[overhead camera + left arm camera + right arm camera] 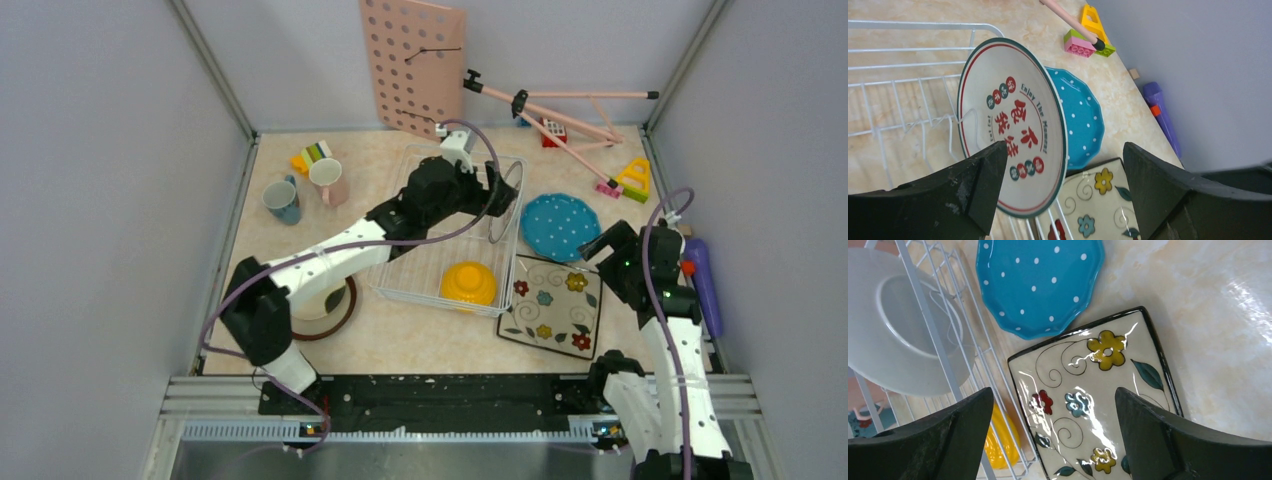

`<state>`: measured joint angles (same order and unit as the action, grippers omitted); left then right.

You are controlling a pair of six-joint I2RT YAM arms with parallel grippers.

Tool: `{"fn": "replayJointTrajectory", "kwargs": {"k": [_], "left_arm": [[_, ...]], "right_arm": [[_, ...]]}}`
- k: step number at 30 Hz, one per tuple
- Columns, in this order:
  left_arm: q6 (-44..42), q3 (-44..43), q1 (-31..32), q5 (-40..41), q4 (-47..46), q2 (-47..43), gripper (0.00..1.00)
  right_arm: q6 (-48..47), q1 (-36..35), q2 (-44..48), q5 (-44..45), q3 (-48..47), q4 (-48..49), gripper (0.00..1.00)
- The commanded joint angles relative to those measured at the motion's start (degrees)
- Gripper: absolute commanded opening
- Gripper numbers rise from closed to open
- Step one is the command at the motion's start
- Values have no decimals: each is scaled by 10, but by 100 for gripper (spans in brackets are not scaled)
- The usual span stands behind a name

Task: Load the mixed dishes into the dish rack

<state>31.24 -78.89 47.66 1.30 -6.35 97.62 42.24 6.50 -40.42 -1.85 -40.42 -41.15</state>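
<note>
White plate (pixel 1008 125) and bowl (pixel 468 282) are racked in rack (pixel 420 268); teal mug (pixel 283 200), pink mug (pixel 328 182), teal plate (pixel 560 226), square plate (pixel 552 305), brown-rimmed plate (pixel 335 310) are left. Left end effector (pixel 1063 150) and right end effector (pixel 1053 392) are opened wide, nothing gripped.

This is a robot test cell in a lab, not anyone's kitchen. Plain grey panels (pixel 100 200) set in aluminium posts (pixel 213 70) box in a small marble-look worktop (pixel 420 345). The left arm (pixel 320 265) and right arm (pixel 668 335) are bolted to a metal rail (pixel 450 395) at its near edge. The household bits look staged: a wire dish rack (pixel 420 297), toy blocks (pixel 632 180), and a pink pegboard (pixel 410 60) leaning on the back wall.
</note>
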Motion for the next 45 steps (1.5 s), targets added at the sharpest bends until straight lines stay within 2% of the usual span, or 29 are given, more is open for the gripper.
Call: {"fn": "replayJointTrajectory", "kwargs": {"k": [1,4,8,13,15,21,26,32,35,40,45], "left_arm": [[-69,58,-1,8,19,-139,92],[-106,96,-2,48,76,-211,95],[-101,157,-10,83,128,-309,98],[-91,241,-12,96,141,-409,98],[-92,268,-13,102,145,-439,98],[-107,339,-13,95,145,-512,98],[-122,373,-13,29,129,-553,98],[-140,382,-13,17,132,-579,98],[-154,382,-13,12,137,-583,97],[-173,393,-13,-56,117,-589,94],[-171,398,-13,-73,103,-584,94]], "right_arm": [[-9,-4,-22,-46,32,129,89],[-22,-4,-58,-31,33,142,88],[-26,-3,-100,13,25,138,87],[-20,6,-134,38,29,156,89],[-19,10,-148,30,31,167,99],[-20,28,-210,28,21,180,98],[-39,40,-247,-8,34,233,93],[-26,50,-293,-17,47,288,88],[-24,50,-326,-18,44,301,87],[-27,50,-392,2,28,301,85],[-26,51,-439,7,27,314,83]]}}
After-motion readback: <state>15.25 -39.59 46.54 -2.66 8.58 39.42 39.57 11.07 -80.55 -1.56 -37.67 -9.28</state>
